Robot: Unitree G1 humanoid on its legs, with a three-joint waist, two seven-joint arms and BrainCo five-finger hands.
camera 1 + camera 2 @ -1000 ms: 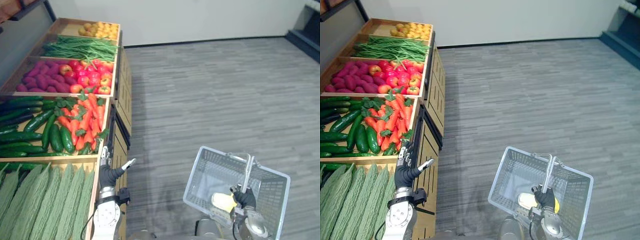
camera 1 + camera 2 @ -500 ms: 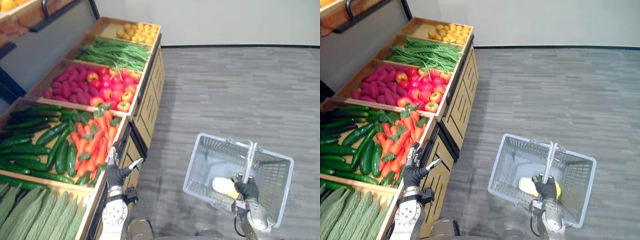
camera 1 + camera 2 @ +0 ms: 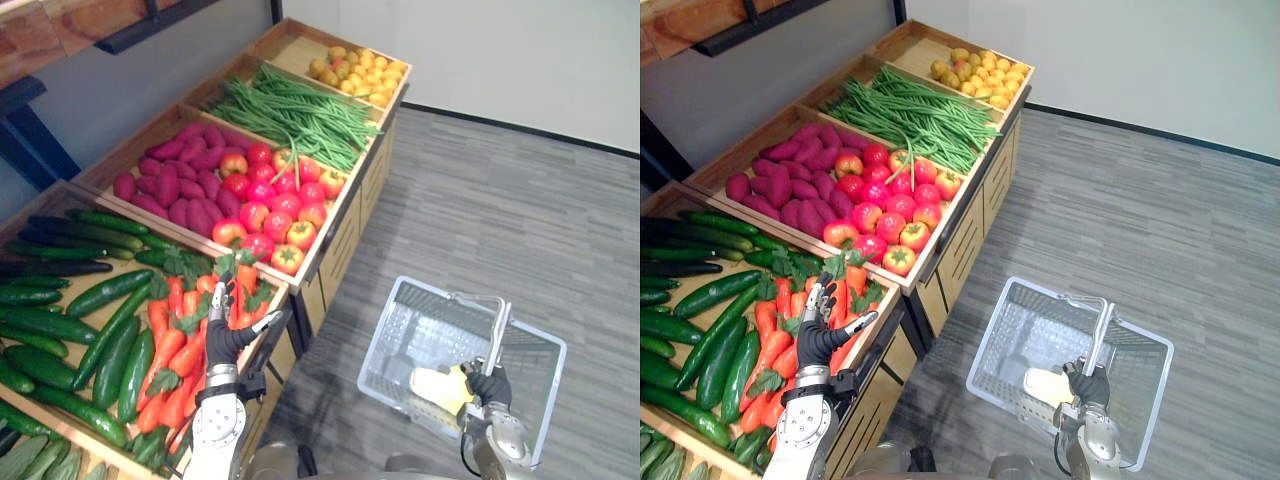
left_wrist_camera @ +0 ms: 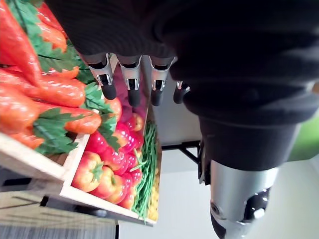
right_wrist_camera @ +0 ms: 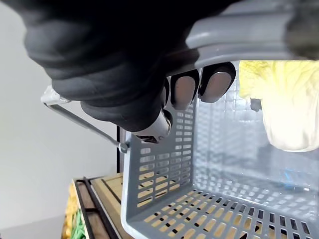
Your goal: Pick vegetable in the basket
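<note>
Pick over the carrots point(image 3: 165, 350) is being prepared.
The handle point(image 3: 498, 335) of the basket point(image 3: 395, 340) is gripped by the right hand point(image 3: 490, 386) with curled fingers point(image 5: 183, 90); a pale cabbage point(image 3: 440, 383) is seen inside. The left hand point(image 3: 225, 342) is held above the carrots, fingers point(image 4: 132, 79) straight and empty; probably it must be lowered and closed round one.

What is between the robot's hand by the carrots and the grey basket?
In the right eye view, just the stand's wooden front and bare grey floor lie between the left hand and the basket.
</note>
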